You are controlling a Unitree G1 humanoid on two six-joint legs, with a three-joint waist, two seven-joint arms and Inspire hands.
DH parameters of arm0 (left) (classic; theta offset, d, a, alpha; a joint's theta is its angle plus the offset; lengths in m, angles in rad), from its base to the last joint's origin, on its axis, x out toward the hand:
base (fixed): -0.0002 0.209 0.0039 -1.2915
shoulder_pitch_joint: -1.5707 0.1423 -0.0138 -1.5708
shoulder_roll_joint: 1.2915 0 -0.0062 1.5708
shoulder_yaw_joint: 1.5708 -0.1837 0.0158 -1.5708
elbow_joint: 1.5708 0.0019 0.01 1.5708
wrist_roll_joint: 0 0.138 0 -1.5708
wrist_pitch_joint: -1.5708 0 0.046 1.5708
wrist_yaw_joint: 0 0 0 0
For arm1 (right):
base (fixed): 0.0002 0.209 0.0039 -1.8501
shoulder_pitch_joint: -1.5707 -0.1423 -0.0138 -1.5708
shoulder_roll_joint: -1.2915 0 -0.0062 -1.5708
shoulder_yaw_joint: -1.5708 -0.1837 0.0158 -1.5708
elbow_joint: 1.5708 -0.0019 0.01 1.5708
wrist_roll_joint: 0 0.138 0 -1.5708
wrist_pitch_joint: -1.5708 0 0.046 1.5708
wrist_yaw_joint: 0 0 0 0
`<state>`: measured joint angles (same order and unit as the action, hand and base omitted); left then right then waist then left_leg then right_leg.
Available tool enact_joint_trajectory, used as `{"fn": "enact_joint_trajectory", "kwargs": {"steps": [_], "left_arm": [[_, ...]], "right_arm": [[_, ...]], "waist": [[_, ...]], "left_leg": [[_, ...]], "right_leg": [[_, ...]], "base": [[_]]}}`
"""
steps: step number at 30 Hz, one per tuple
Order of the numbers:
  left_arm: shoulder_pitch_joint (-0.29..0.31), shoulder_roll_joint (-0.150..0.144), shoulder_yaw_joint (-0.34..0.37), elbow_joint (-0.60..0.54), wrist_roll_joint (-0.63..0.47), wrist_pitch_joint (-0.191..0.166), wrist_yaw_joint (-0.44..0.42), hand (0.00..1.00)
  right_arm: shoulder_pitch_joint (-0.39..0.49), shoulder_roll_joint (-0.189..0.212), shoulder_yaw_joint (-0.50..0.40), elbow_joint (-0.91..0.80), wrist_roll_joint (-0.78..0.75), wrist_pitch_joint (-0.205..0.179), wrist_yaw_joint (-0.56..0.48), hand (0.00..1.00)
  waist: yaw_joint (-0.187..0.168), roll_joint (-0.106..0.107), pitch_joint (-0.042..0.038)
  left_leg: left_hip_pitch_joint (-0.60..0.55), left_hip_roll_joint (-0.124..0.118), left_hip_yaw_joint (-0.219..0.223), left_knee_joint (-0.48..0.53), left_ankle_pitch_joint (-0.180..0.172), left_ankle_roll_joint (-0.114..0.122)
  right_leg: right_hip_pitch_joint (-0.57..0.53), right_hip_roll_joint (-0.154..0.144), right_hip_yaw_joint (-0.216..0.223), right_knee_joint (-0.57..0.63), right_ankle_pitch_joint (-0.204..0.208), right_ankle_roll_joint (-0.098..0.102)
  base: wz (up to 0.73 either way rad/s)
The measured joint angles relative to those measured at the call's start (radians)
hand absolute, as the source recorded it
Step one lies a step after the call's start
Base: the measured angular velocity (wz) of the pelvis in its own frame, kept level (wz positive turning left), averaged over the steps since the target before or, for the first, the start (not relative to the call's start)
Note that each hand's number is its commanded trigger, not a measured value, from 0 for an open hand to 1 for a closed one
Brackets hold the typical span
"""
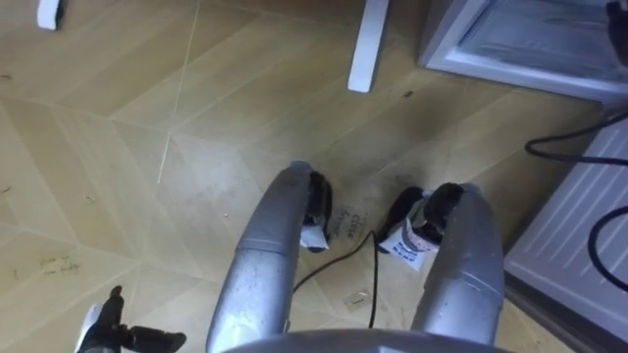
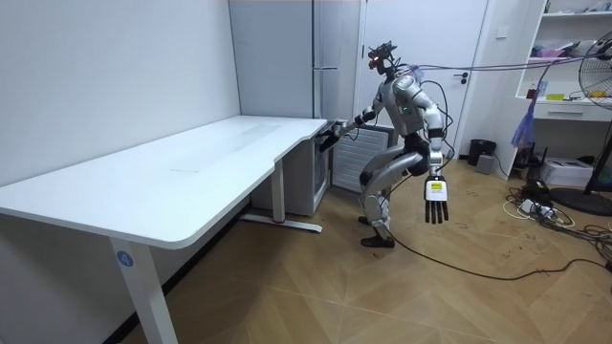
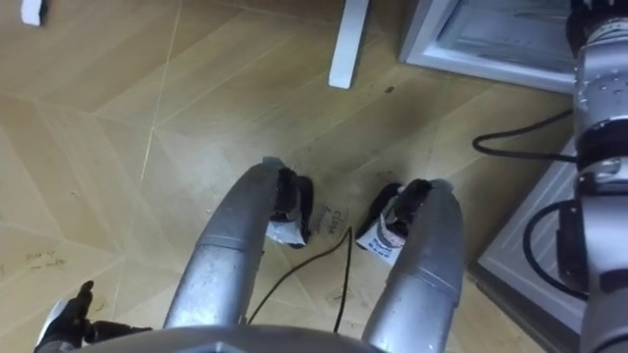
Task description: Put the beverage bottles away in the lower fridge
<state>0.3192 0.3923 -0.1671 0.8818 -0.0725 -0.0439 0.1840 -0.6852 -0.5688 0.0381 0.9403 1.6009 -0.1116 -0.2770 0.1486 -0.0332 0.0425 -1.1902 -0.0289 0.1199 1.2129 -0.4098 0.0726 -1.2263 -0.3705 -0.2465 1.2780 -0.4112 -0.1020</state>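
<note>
I stand with bent knees in front of the tall grey fridge (image 2: pixel 335 57), beside the end of the white table (image 2: pixel 191 162). My right arm (image 3: pixel 599 118) reaches forward to a white-framed fridge part (image 1: pixel 520 44) low down. The right hand (image 2: pixel 333 134) is a dark shape at the table's corner, and its fingers are too small to read. My left hand (image 2: pixel 436 203) hangs beside my thigh with straight fingers and holds nothing. That left hand (image 1: pixel 123 333) is also at the lower left over the wooden floor.
A white ribbed panel (image 1: pixel 574 221) with dark cables on it stands close by my right knee. The table's white leg (image 1: pixel 369 44) stands ahead on the floor. A fan (image 2: pixel 593 96), shelves and loose cables are at the room view's right.
</note>
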Motion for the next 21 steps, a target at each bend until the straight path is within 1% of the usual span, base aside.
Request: {"fn": "enact_joint_trajectory", "kwargs": {"steps": [4, 10, 12, 14, 16, 19, 20, 21], "left_arm": [[0.006, 0.0, -0.002, 0.0, 0.0, 0.001, 0.0, 0.0], [0.007, 0.0, -0.003, 0.0, 0.001, 0.0, 0.001, 0.0], [0.007, 0.0, -0.003, 0.0, 0.001, 0.002, 0.001, 0.0], [0.007, 0.0, -0.003, 0.0, 0.001, 0.012, 0.0, 0.0], [0.007, 0.0, -0.004, 0.001, 0.001, 0.03, -0.011, 0.0], [0.007, 0.003, -0.005, 0.004, -0.004, 0.041, -0.037, 0.0], [0.007, 0.007, -0.016, 0.004, -0.002, 0.044, -0.048, 0.0], [0.007, 0.008, -0.016, 0.004, -0.001, 0.042, -0.058, 0.0]], "right_arm": [[0.0, 0.0, 0.0, 0.0, 0.0, -0.004, 0.0, 0.0], [0.0, 0.0, 0.0, 0.0, 0.001, -0.009, 0.0, 0.0], [0.0, 0.0, -0.002, 0.007, -0.004, -0.009, 0.008, 0.0], [0.0, 0.0, -0.002, 0.027, -0.01, -0.008, 0.033, 0.0], [0.0, 0.0, -0.001, 0.071, -0.037, 0.002, 0.072, 0.0], [0.001, -0.001, 0.021, 0.154, -0.059, 0.021, 0.131, 0.0], [0.007, -0.003, 0.04, 0.19, -0.07, 0.033, 0.161, 0.0], [0.022, -0.01, 0.051, 0.214, -0.085, 0.051, 0.201, 0.0]], "waist": [[0.008, 0.003, -0.0003], [0.018, 0.007, -0.001], [0.02, 0.015, -0.0022], [0.022, 0.018, -0.0036], [0.026, 0.02, -0.0026], [0.032, 0.018, -0.0004], [0.034, 0.014, 0.0015], [0.034, 0.01, 0.0033]], "left_leg": [[0.0, 0.001, -0.004, 0.004, 0.003, -0.006], [0.002, 0.0, -0.006, 0.004, 0.006, -0.013], [0.001, 0.0, -0.013, 0.005, 0.007, -0.015], [0.004, 0.0, -0.013, 0.005, 0.008, -0.016], [0.02, 0.0, -0.013, 0.004, 0.007, -0.016], [0.064, 0.001, -0.016, -0.005, 0.001, -0.02], [0.086, 0.003, -0.02, -0.017, -0.002, -0.022], [0.104, 0.011, -0.023, -0.033, -0.001, -0.024]], "right_leg": [[0.0, 0.002, -0.001, 0.007, -0.003, -0.006], [0.0, 0.001, -0.001, 0.012, -0.006, -0.01], [0.004, 0.002, -0.008, 0.01, -0.006, -0.011], [0.008, 0.001, -0.01, 0.01, -0.007, -0.012], [0.025, 0.0, -0.012, 0.009, -0.008, -0.014], [0.071, 0.003, -0.017, 0.001, -0.017, -0.011], [0.097, 0.007, -0.023, -0.013, -0.018, -0.01], [0.12, 0.013, -0.034, -0.033, -0.018, -0.01]], "base": [[0.0], [0.0], [0.02], [0.02], [0.0], [-0.01], [-0.04], [-0.03]]}}
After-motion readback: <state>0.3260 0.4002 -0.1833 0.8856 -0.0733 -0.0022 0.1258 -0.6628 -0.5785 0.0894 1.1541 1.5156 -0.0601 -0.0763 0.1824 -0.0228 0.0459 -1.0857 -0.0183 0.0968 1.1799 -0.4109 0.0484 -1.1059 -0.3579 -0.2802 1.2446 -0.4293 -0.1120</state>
